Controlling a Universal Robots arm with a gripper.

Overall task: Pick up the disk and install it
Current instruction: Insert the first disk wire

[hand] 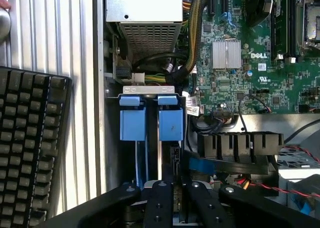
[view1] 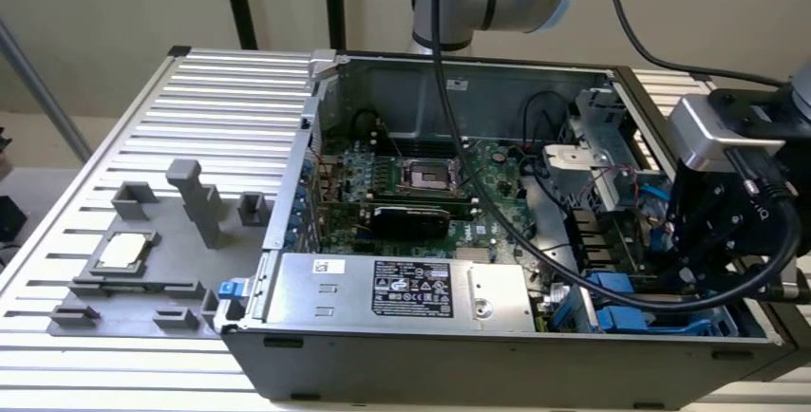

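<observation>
Black gripper [hand: 172,200] fingers nearly together, apparently clamped on the edge-on silver disk in blue plastic carrier [hand: 161,153], low inside the open grey computer case [view1: 507,360] at the drive bay, aligned for slotting in.

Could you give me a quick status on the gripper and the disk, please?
Gripper shut, down in the drive bay of the computer case. Blue carrier tabs just ahead; disk itself hidden. Black cable bundle runs close by.
</observation>
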